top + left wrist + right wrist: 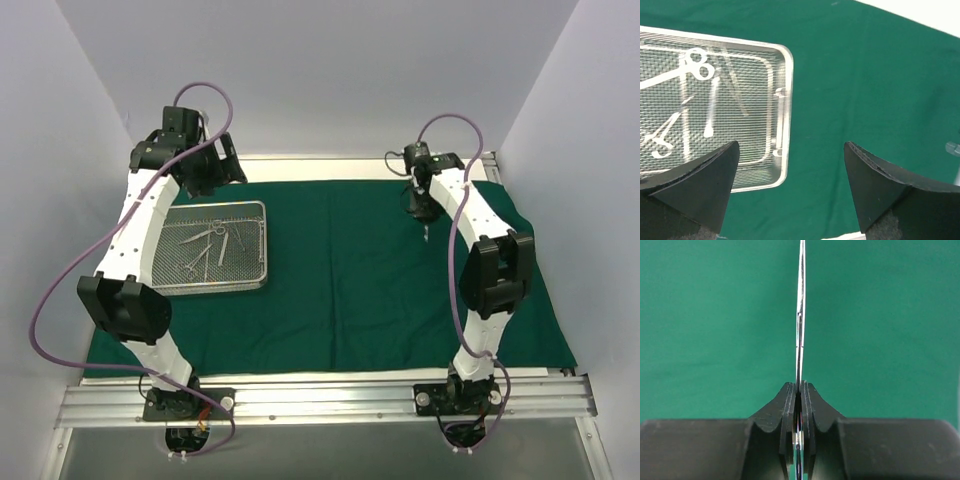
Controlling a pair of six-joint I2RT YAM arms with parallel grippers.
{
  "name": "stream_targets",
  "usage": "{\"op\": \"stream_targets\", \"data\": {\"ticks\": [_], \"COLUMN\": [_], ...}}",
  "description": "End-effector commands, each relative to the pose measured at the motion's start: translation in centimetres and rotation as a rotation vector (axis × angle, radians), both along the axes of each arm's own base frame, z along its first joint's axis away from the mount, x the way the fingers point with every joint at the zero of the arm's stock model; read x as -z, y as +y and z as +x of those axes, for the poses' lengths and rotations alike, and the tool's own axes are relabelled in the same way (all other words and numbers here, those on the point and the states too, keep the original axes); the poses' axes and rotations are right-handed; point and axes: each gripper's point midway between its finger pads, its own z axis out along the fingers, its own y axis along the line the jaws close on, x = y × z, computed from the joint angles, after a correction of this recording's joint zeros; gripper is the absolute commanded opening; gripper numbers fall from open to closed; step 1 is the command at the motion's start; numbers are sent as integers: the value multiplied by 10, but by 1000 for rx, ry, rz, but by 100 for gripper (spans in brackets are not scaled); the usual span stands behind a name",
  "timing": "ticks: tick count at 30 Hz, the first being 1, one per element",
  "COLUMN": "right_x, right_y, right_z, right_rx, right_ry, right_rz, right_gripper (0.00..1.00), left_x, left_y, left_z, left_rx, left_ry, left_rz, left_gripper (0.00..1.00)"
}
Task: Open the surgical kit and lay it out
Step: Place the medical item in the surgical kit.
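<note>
Surgical kit [300,262] lies opened out on my desk [330,380]. Its dark green cloth wrap [370,300] is spread flat and covers most of the surface in front of my two arms. On the left part of the cloth sits the rectangular wire-mesh tray [266,243], lying flat with its long sides running left to right. Several slim steel instruments [205,245] lie loose inside it, some crossing one another.

From my left wrist I can pick out a ring-handled clamp [696,67] with its rings toward the middle of the tray. A second ring-handled clamp [659,142] lies lower in that view. Beside them are a straight piece with a rounded end [710,117] and what looks like a narrow pair of tweezers [734,90].

My left claw [791,145] hangs above the right end of the tray and the bare cloth just beside it. Its fingers are spread wide with nothing between them.

My right claw [798,392] has its jaws pressed together on one thin steel instrument [800,315]. I see it edge-on as a bright sliver running straight out past my fingertips over bare cloth. In the top view this claw points down over the far right part of the cloth, well apart from the tray, and the instrument's tip hangs below it. I cannot tell whether the tip touches the cloth, nor which kind of instrument it is.
</note>
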Motion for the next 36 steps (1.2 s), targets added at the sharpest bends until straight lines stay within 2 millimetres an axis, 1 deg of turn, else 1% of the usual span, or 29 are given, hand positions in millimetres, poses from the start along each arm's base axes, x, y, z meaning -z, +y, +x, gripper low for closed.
{"op": "stream_targets", "data": {"ticks": [1,2,3,4,5,7,8,10,12,14,15,16,17,21,23,27,34,36], "right_x": [-1,-3,-1,5,5,19,24,35,44,49,57,61,68,83,86,89,96,98], "right_y": [-81,-95,-99,-106,-115,-121,-124,-131,-140,-143,-145,-145,-145,-146,-144,-144,-146,-145], "right_z": [-47,-47,-49,-55,-56,-61,-58,-58,-56,-52,-52,-51,-51,-54,-54,-56,-56,-54], "right_rx": [77,111,122,132,152,165,169,184,198,202,199,198,196,182,181,178,171,171], "right_ry": [189,178,183,210,209,248,243,264,280,294,318,323,337,376,376,380,403,405], "right_rz": [-470,-527,-531,-555,-605,-624,-646,-656,-683,-690,-705,-706,-708,-723,-718,-715,-720,-714], "right_gripper": [0,0,0,0,0,0,0,0,0,0,0,0,0,0,0,6,6,7], "left_x": [21,29,37,43,46,57,54,61,63,62,63,62,62,61,62,66,68,70], "left_y": [22,26,31,34,39,49,51,53,50,46,44,42,43,49,53,58,57,56], "left_z": [-3,-1,-3,-3,-4,-7,-8,-11,-11,-9,-8,-9,-9,-6,-5,-3,2,3], "left_rx": [-3,-9,8,16,16,22,25,27,26,36,44,50,50,40,30,18,21,24], "left_ry": [44,63,76,90,97,113,97,108,113,108,110,114,117,117,125,136,144,147], "left_rz": [152,177,213,236,260,302,297,260,229,207,195,193,194,185,174,162,158,154], "left_gripper": [94,94,94,94,94,94,94,94,94,94,94,94,94,94,94,94,94,94]}}
